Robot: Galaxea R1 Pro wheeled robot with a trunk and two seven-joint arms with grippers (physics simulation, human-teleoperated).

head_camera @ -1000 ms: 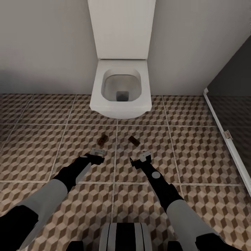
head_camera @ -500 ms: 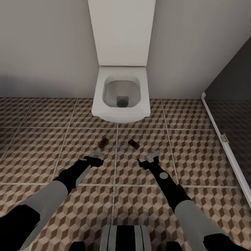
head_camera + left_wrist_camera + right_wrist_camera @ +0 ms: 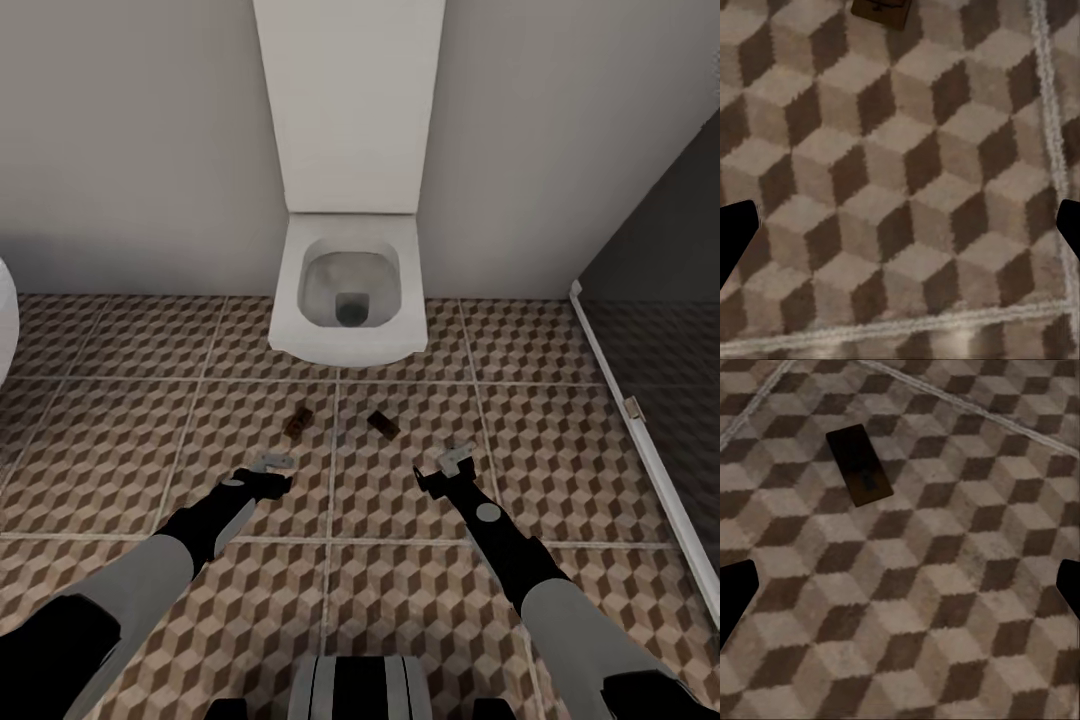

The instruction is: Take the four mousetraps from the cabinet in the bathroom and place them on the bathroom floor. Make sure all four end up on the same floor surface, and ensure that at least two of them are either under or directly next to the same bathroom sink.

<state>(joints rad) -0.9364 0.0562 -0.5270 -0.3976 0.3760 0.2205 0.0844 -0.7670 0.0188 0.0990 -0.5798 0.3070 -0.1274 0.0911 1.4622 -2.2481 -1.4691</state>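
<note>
I am looking down at two mousetraps lying flat on the bathroom floor [image 3: 120,440] in front of the toilet [image 3: 345,290], one [image 3: 297,424] just ahead of my left gripper [image 3: 272,466] and the other [image 3: 383,424] ahead of my right gripper [image 3: 452,462]. Both grippers are hanging spread wide over the tiles, holding and touching nothing. I judge this to be the placing step for this pair, though I cannot tell whether any sink is close; a white curve at the far left edge may be one. The next move is calling for fetching the remaining traps from the cabinet.
</note>
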